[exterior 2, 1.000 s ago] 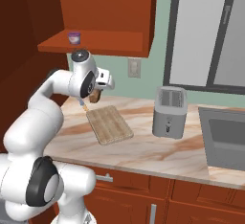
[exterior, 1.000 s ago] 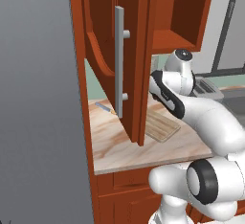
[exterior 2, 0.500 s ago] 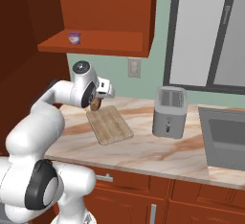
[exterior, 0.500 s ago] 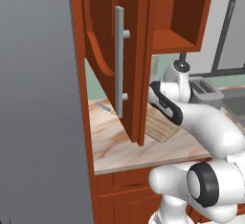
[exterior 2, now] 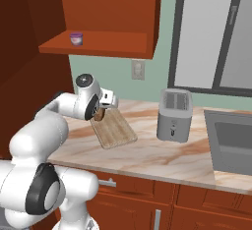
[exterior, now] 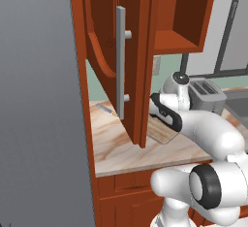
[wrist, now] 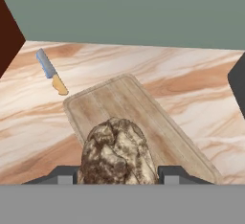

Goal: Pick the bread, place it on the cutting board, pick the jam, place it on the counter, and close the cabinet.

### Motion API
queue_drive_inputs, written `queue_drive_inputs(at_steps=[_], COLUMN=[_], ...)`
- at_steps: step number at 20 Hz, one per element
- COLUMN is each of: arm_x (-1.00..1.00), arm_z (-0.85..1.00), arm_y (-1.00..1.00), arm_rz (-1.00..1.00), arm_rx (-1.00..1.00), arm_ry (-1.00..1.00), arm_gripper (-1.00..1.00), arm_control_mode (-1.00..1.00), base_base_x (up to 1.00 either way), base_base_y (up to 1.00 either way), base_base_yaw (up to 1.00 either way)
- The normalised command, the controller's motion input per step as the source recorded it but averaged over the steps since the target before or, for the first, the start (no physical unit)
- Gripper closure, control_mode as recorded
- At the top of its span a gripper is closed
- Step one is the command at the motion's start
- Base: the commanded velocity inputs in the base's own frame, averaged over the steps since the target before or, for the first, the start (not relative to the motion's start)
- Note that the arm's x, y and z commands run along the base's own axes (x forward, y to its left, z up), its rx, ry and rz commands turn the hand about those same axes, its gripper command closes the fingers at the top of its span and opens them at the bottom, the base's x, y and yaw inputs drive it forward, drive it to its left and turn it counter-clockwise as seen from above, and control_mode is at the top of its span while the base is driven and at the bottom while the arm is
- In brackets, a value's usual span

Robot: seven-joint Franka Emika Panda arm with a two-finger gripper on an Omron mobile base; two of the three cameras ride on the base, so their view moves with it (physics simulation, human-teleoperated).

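Observation:
My gripper is shut on the bread, a knobbly tan-brown piece. It hangs low over the far left end of the cutting board. In the hand view the bread sits between the two fingertips of the gripper, with the grooved board below it. Whether the bread touches the board I cannot tell. The jam, a small jar, stands on the cabinet shelf. The cabinet door hangs open over the counter, its grey bar handle facing me.
A knife lies on the counter left of the board. A toaster stands to the board's right, with a sink beyond it. A wall outlet sits behind the board. The open door's lower edge hangs close to my arm.
The gripper has come down and a little to the right with the bread, from higher up to just over the board. The jam and the door have not moved.

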Motion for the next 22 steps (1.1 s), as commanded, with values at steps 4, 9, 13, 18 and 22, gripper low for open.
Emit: queue_drive_inputs(at_steps=[4, 9, 13, 18, 22], arm_x=[0.14, 0.16, 0.20, 0.19, 0.12], arm_z=[-0.23, -0.12, -0.10, -0.07, -0.09], arm_y=[0.00, 0.00, 0.00, 0.00, 0.00], arm_rz=[0.00, 0.00, 0.00, 0.00, 0.00], arm_rx=[-0.01, 0.00, 0.00, 0.00, 0.00], arm_ry=[-0.02, 0.00, 0.00, 0.00, 0.00], arm_gripper=[1.00, 1.00, 1.00, 1.00, 1.00], arm_control_mode=[-1.00, -1.00, -1.00, -1.00, -1.00], base_base_x=[0.00, 0.00, 0.00, 0.00, 0.00], base_base_y=[0.00, 0.00, 0.00, 0.00, 0.00], base_base_yaw=[0.00, 0.00, 0.00, 0.00, 0.00])
